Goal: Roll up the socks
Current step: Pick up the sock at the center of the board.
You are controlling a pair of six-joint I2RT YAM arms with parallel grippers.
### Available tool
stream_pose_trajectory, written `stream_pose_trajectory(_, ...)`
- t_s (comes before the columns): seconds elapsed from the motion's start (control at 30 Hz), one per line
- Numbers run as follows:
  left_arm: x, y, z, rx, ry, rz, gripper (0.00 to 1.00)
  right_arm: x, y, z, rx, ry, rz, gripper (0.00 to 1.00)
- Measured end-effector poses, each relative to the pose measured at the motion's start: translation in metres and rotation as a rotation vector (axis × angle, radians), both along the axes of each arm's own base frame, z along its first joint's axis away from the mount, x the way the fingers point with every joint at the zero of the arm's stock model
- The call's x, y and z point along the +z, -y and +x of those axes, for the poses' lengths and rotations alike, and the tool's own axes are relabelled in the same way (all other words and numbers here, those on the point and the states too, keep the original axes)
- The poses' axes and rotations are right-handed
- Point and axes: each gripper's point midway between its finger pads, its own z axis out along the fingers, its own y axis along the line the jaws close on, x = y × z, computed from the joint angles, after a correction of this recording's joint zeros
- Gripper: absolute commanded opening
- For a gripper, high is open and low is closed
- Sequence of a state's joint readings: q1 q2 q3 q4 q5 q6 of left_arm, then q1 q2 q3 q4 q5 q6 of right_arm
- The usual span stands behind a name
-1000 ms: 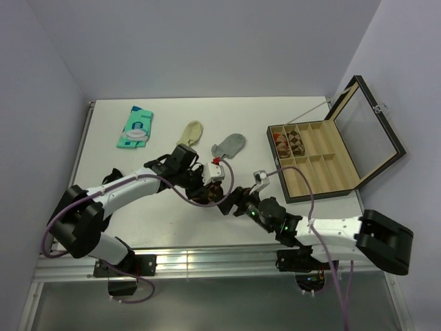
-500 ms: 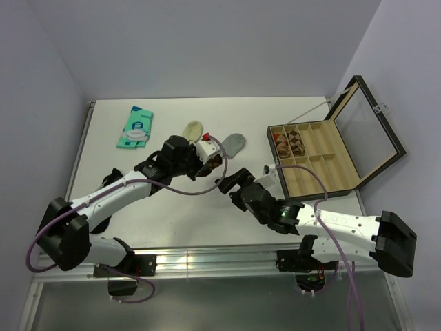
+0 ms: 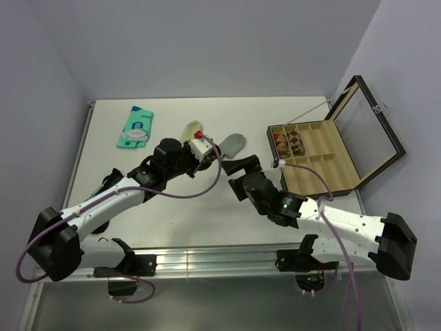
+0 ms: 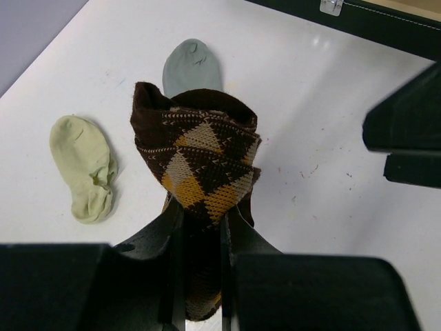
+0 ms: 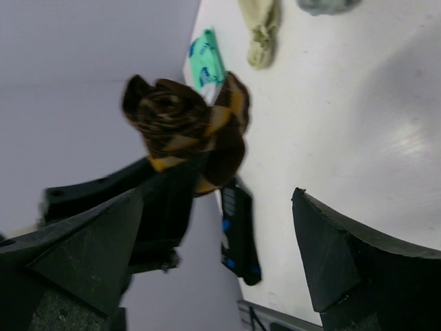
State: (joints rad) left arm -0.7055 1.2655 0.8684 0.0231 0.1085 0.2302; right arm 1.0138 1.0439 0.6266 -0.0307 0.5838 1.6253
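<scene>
The left gripper [image 4: 200, 217] is clamped on the lower end of the rolled brown argyle sock [image 4: 200, 155], which sticks up out of its fingers, held clear of the table [image 4: 331, 89]. The right gripper [image 3: 238, 172] hangs just beside the roll, jaws spread wide and holding nothing. The cream sock [image 4: 83, 169] and the grey sock [image 4: 191, 65] lie flat on the table beyond.

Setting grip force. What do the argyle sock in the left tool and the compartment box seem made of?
Argyle sock, pinched in the left tool: knitted fabric, matte; stitch rows and soft folds show. Compartment box: pale tan dividers look like wood or lined board, frame dark, possibly leatherette; lid pane is see-through, glass or clear plastic.
</scene>
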Motion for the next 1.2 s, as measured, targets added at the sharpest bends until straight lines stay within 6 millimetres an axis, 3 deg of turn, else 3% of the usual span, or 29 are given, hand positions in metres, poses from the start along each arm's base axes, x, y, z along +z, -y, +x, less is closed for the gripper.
stream_pose_trajectory(0.17, -0.001, 0.003, -0.002, -0.001, 0.003, -0.007, 0.00, 0.033, -0.012, 0.017, -0.018, 0.034, 0.061, 0.96)
stream_pose_trajectory(0.3, 0.000, 0.008, -0.006, -0.009, 0.011, -0.008, 0.00, 0.041, -0.023, 0.028, -0.022, 0.034, 0.069, 0.96)
stream_pose_trajectory(0.77, 0.002, 0.015, -0.011, -0.029, 0.019, -0.013, 0.00, 0.023, -0.036, 0.041, -0.016, -0.007, 0.028, 0.96)
stream_pose_trajectory(1.2, 0.006, 0.015, -0.015, -0.041, 0.020, -0.020, 0.00, 0.014, -0.028, 0.055, -0.048, -0.014, -0.004, 0.95)
